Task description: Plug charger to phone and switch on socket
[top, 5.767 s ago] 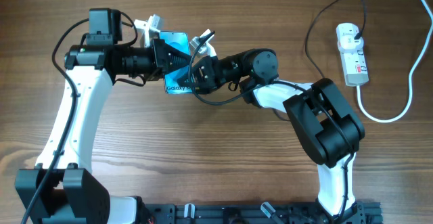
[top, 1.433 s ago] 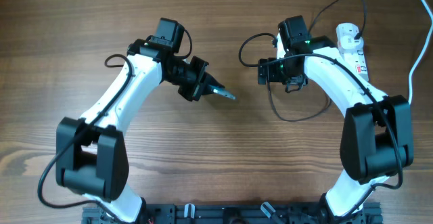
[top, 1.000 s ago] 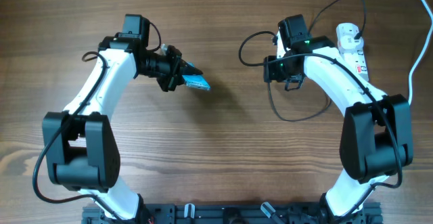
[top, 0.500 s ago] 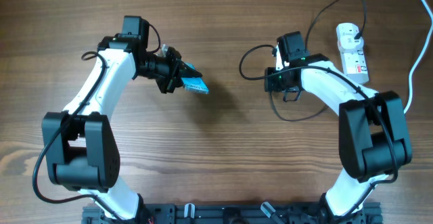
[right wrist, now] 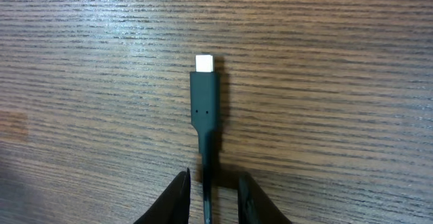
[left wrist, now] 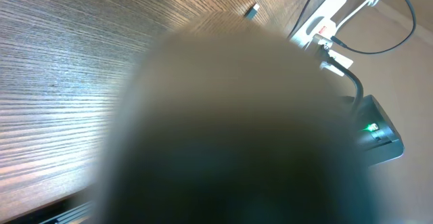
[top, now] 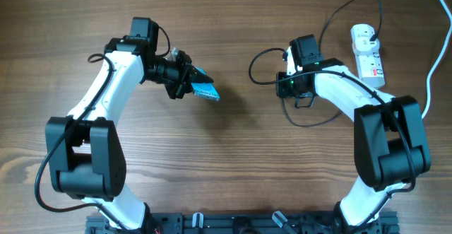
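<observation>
Moved since earlier: right claw [right wrist: 211, 198] has come down and well across from the table's middle toward the socket, and its jaws have narrowed. Left claw [top: 196, 85] has come down a little and turned, tilting the phone.
Right claw: low over the wood, jaws straddling the thin cable just behind the plug body and nearly closed. Whether they already pinch it I cannot tell.
Charger [right wrist: 204, 99]: lying flat on the table [top: 226, 184], pale metal tip pointing away from the claw. Its cable loops back toward the socket.
Left claw: closed on the phone [top: 205, 90], holding it tilted above the table, left of centre. Its own camera is blurred out by something very close.
Socket: near the far right corner, well apart from both claws.
Step in hand: picking up the charger's end, by my reading.
Doing it well: better to grip the stiff moulded body than the thin cable, so the tip neither droops nor swivels. Leave the metal tip clear of the fingers and lift with slack in the loop. Line the tip up squarely with the phone's port before pushing.
</observation>
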